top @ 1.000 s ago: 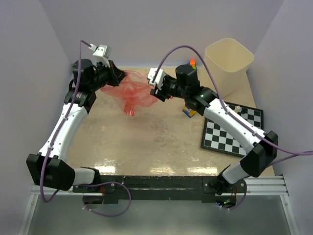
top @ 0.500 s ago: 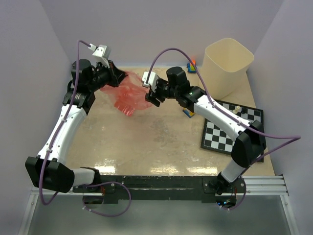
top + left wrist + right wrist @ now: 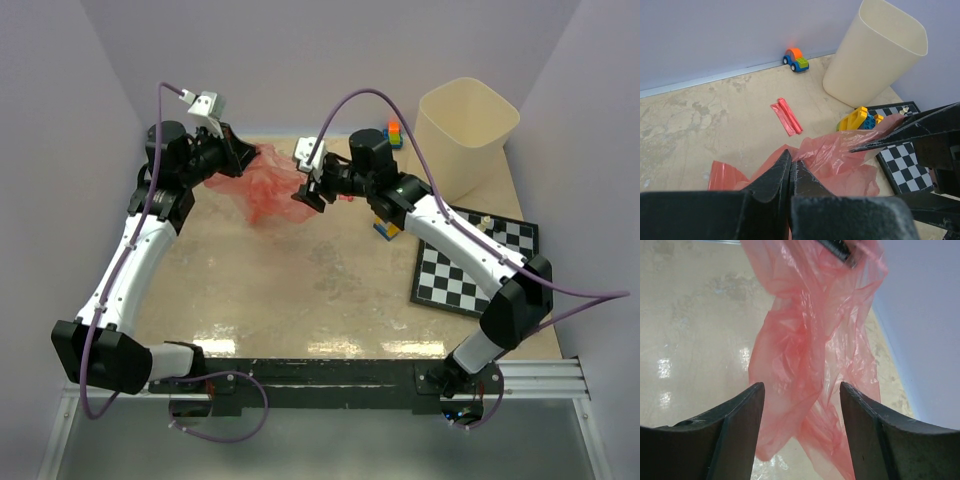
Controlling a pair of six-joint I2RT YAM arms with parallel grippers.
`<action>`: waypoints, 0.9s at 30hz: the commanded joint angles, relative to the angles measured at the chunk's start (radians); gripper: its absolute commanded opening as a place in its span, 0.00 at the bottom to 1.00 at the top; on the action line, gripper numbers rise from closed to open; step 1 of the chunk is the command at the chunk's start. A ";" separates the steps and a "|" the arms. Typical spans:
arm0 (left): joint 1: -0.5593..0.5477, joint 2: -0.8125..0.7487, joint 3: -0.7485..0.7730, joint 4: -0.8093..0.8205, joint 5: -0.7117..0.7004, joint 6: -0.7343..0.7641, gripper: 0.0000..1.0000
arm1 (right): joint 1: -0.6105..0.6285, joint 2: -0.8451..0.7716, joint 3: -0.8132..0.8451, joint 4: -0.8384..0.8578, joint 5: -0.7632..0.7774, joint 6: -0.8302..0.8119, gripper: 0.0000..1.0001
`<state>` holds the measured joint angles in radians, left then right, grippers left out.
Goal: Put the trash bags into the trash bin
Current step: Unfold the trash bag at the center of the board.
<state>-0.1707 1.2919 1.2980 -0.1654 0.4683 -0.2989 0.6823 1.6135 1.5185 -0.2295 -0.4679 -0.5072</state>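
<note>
- I see the left gripper (image 3: 250,157) clamped shut on the crinkly red trash bag (image 3: 270,190) above the table (image 3: 300,290), far left.
- Right gripper (image 3: 303,192): open, beside the bag; contact unconfirmed.
- Folded red strip (image 3: 786,116): near the far edge.
- Trash bin (image 3: 467,135): far right corner.

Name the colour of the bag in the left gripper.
Translucent red; the crinkly bag shows best in the right wrist view.

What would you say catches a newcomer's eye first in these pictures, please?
A crinkly red bag hangs over the far left of the table, pinched in the shut left pincer, with the open right pincer straddling it. The big cream bin stands in the far right corner.
</note>
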 commanded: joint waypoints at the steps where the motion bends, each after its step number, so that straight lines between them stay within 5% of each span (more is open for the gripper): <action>1: 0.004 -0.017 0.007 0.036 0.018 -0.036 0.00 | 0.008 -0.008 0.014 0.079 -0.015 0.024 0.64; 5: 0.004 -0.011 0.015 0.038 0.013 -0.032 0.00 | 0.013 0.026 0.026 0.124 0.001 0.052 0.51; 9: 0.004 -0.008 0.014 0.026 0.000 -0.025 0.00 | 0.017 0.010 0.023 0.130 0.064 0.058 0.19; 14: 0.010 -0.016 -0.014 -0.035 -0.060 0.000 0.00 | 0.017 -0.136 -0.059 0.125 0.074 0.016 0.03; 20: 0.026 -0.042 -0.062 -0.075 -0.143 0.006 0.00 | 0.017 -0.257 -0.126 -0.049 -0.121 -0.122 0.00; 27: 0.033 -0.049 -0.069 -0.078 -0.250 0.037 0.00 | 0.014 -0.242 -0.113 -0.192 -0.155 -0.224 0.00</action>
<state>-0.1440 1.2823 1.2282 -0.2558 0.3454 -0.2913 0.7002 1.3338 1.3907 -0.2863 -0.5762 -0.6346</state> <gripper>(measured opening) 0.011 0.007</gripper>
